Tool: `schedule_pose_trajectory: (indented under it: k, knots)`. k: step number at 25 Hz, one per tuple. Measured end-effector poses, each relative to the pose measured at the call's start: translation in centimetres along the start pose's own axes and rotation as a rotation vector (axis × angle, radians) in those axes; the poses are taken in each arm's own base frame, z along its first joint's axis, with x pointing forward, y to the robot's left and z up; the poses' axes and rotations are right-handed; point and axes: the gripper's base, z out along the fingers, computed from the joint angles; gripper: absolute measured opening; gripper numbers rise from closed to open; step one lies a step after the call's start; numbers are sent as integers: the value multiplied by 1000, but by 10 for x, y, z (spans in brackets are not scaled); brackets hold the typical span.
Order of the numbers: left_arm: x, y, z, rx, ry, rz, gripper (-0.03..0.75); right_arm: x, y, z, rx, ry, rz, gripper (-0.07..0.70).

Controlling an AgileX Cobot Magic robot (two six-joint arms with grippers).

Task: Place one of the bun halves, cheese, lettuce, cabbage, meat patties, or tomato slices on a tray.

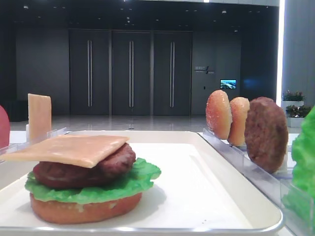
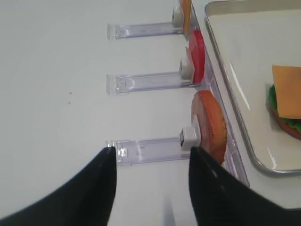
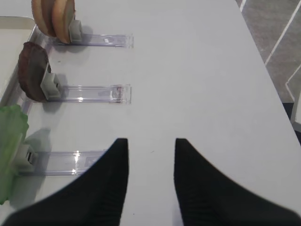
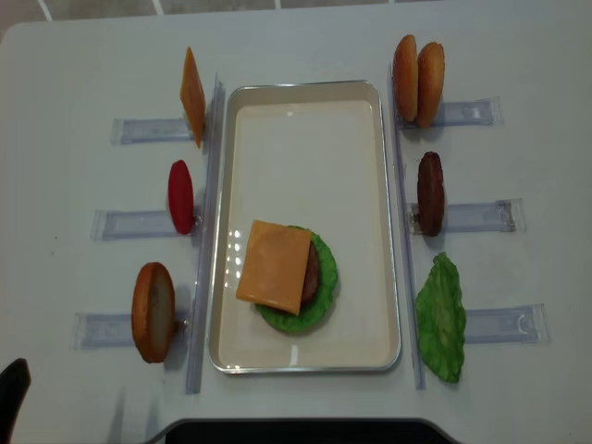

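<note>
A thin, smooth, pale orange square of cheese [image 4: 275,265] is laid flat but skewed on top of a burger stack near the front of the tray [image 4: 305,120], one corner overhanging. Beneath it a rough, dark reddish-brown meat patty [image 1: 81,169] is seen, then a ruffled bright green lettuce leaf [image 1: 142,177], then a golden bun half [image 1: 83,209] resting on the tray floor. The tray is white, rectangular, with rounded corners and a low raised rim. Outside the rim, spare pieces are held upright on edge in clear plastic racks [image 2: 150,150]: on the left a twin cheese slice [image 4: 192,95], a red tomato slice [image 4: 180,196] and a bun half [image 4: 153,311]; on the right two bun halves [image 4: 417,79], a second patty [image 4: 429,192] and a lettuce leaf [image 4: 441,317]. The left gripper [image 2: 153,157] is seen with its dark ribbed fingers spread wide and nothing between them, hovering over the rack of the nearest upright bun. The right gripper [image 3: 150,146] is likewise parted and empty above bare tabletop, near the lettuce rack. As a judgement, the overhanging cheese could be slid off or the stack toppled if the next piece is set down off-centre or pressed sideways. An upright disc could be tipped off its clip or its light rack dragged if it is pinched near the edge. The thin slices look likely to flex when gripped.
</note>
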Motion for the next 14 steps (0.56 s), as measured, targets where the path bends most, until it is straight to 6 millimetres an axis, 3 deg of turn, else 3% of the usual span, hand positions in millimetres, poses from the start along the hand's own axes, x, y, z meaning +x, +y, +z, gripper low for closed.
schedule_pose_trajectory:
  k: [14]
  knots:
    - [-1, 0, -1, -1, -20, 0, 380, 0, 0, 0, 0, 0, 0, 235]
